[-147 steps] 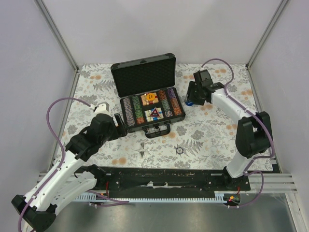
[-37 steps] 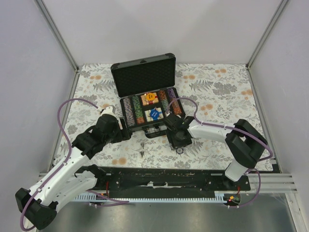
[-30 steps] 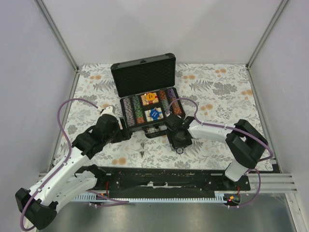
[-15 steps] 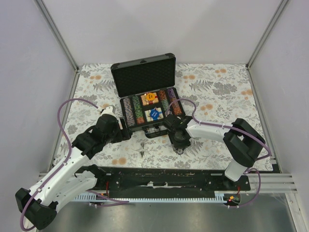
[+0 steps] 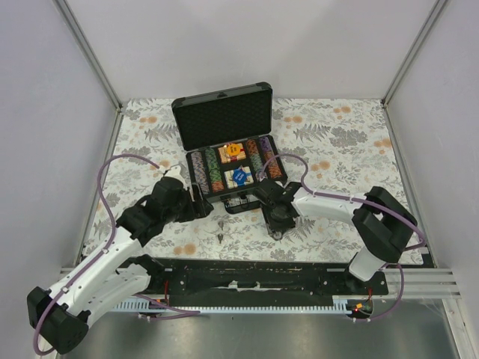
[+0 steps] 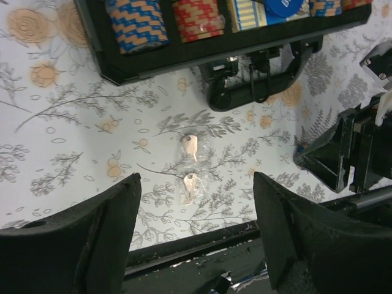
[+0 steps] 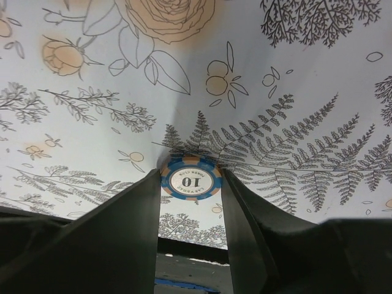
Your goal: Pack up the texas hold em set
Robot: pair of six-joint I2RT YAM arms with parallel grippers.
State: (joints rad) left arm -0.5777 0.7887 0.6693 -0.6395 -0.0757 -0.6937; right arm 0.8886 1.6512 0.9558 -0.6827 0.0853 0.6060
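The black hard-shell case (image 5: 222, 116) is standing open near the far edge of the surface (image 5: 337, 149), a little left of centre. Its lid is leaning back and showing dimpled foam. Its tray is holding rows of striped chips (image 5: 215, 172) around a red deck (image 5: 233, 152) and a blue deck (image 5: 239, 176). The moulded handle (image 6: 257, 89) is facing the near edge.

Broad stretches of flat floral cloth, white with grey ferns and orange roses, are showing toward the right edge, the far right corner and the left edge. Pale walls (image 5: 224, 45) are closing in three sides, and a black rail (image 5: 254, 275) is running along the near edge.

The right gripper (image 5: 278, 223) is reaching down between the handle and the near edge. Its dark fingers (image 7: 131, 233) are pinching a loose poker chip (image 7: 192, 179) by the rim, a flat disc marked 10 with blue and cream edge blocks, lying on the cloth.

The left gripper (image 6: 195, 184) is hovering with its jaws spread wide, holding nothing, by the case's near left corner. Under it, two small metal keys (image 6: 189, 166) are lying in a clear wrapper
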